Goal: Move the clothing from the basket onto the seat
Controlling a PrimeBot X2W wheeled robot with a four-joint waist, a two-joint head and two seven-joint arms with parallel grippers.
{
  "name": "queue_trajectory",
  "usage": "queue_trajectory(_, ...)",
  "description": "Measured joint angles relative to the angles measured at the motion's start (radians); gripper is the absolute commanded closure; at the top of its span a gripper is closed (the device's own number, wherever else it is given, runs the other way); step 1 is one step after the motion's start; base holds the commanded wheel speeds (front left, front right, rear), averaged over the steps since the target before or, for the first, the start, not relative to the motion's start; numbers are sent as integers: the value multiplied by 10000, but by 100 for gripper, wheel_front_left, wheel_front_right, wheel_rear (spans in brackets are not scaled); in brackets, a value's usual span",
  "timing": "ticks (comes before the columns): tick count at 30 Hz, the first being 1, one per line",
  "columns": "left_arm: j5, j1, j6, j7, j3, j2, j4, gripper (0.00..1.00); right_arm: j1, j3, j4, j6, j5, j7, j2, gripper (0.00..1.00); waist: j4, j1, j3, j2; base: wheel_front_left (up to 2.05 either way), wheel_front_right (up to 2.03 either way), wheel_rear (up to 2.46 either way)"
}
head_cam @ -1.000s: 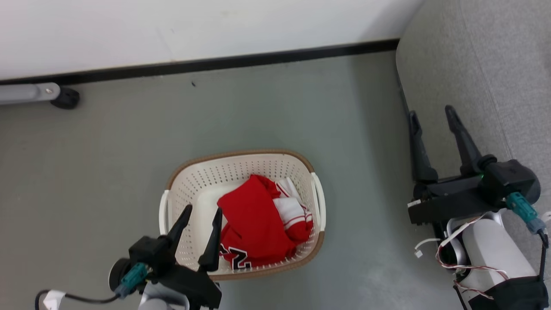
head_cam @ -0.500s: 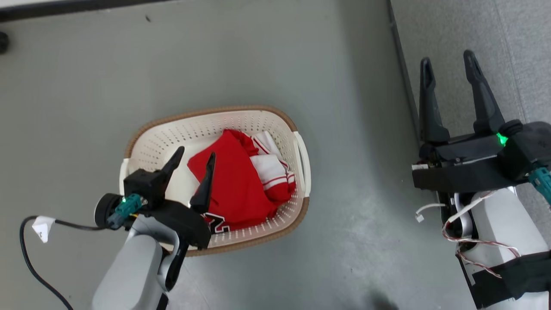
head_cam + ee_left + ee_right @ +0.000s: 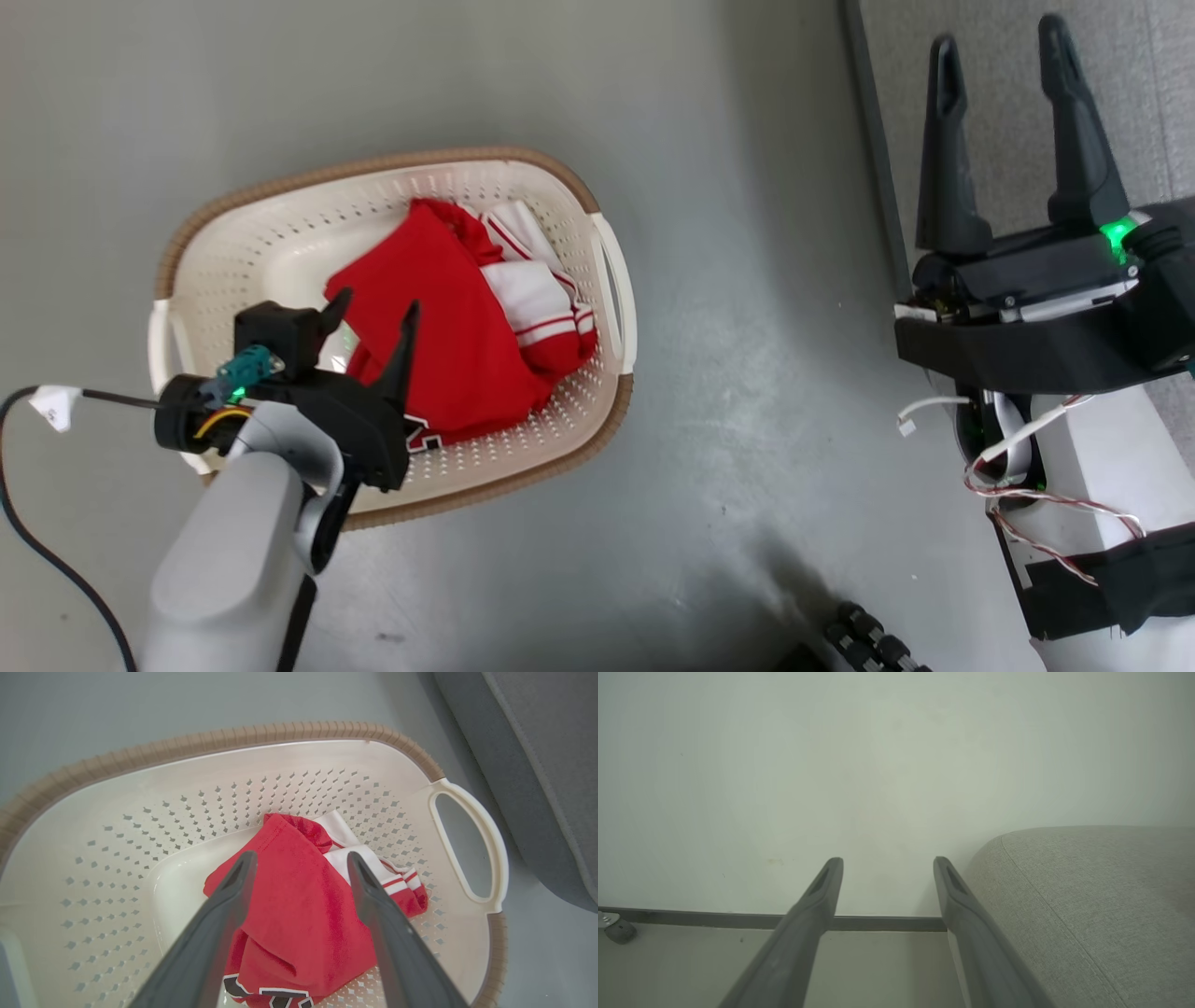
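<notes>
The cream perforated basket (image 3: 373, 166) with a brown rim stands on the grey floor. Crumpled in it is the clothing (image 3: 457, 327), red with white striped panels and dark lettering at its near edge. My left gripper (image 3: 376, 303) hangs open just above the red cloth's left part; in the left wrist view its fingers straddle the clothing (image 3: 299, 905) inside the basket (image 3: 233, 735), gripper (image 3: 301, 856) holding nothing. My right gripper (image 3: 999, 35) stands open and empty over the edge of the grey seat (image 3: 1167, 93), with the seat (image 3: 1087, 896) at its right and the gripper (image 3: 888, 860) facing the wall.
Open grey floor (image 3: 747, 373) separates basket and seat. A black cable with a white tag (image 3: 51, 406) trails from my left wrist. A dark ribbed wheel (image 3: 868, 635) shows at the bottom edge. A black baseboard (image 3: 878, 923) and a caster (image 3: 616, 931) lie by the wall.
The head camera has tilted down, so wall and baseboard left the picture. My left gripper has reached further into the basket, over the red cloth. Both grippers stay open.
</notes>
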Motion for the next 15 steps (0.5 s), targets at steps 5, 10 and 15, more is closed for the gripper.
queue_trajectory(5,-146,-338,0,316,-117,249,341,0,-315,94,-326,-54,-94,0,38,0,-200,0,544,0,0,0,0)
queue_trajectory(10,-184,-816,0,619,-468,267,522,0,-500,192,-449,-58,-194,0,59,0,-375,-1,1033,-1,0,0,0)
queue_trajectory(15,-240,-1178,0,848,-738,245,765,0,-551,407,-518,-130,-265,0,107,0,-521,-1,1439,-1,0,0,0)
